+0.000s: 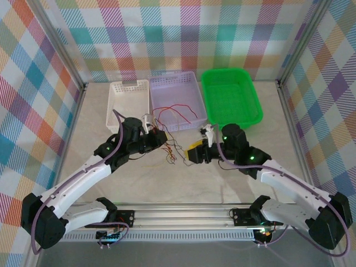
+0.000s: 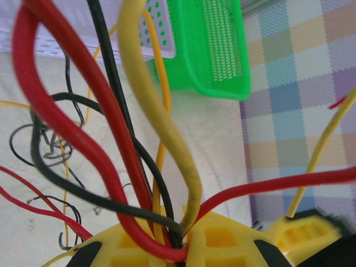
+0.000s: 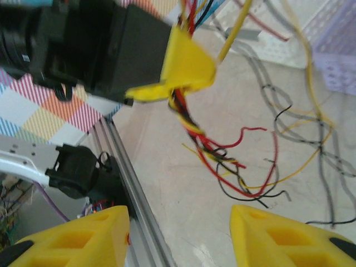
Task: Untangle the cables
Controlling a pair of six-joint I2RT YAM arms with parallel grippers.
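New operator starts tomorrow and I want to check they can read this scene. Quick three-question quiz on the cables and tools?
1. True or false: the right tool holds the cables.
2. Red cables trail into which basket: A white, B purple, C green?
3. Fill in: the left tool is shut on the ____.
Key: 1 false, its fingers stand apart and empty. 2 B, the purple basket. 3 cables.

Left hand [image 2: 181, 245] clamped shut, right hand [image 3: 179, 217] with fingers parted
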